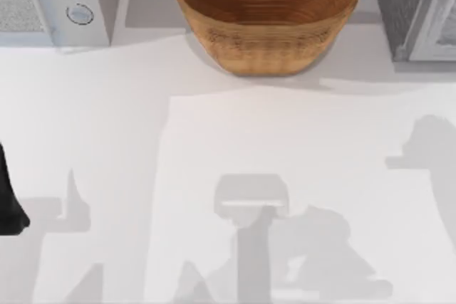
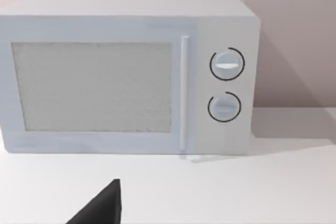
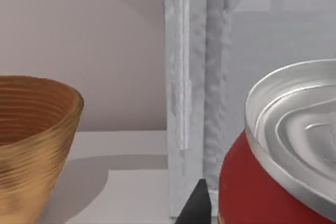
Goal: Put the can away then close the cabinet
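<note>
Can [image 3: 273,182] seemingly tilted, silver top up

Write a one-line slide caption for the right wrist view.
Red can with a silver top looms close to the wrist camera, woven bowl beside it and the grey cabinet just behind.
</note>
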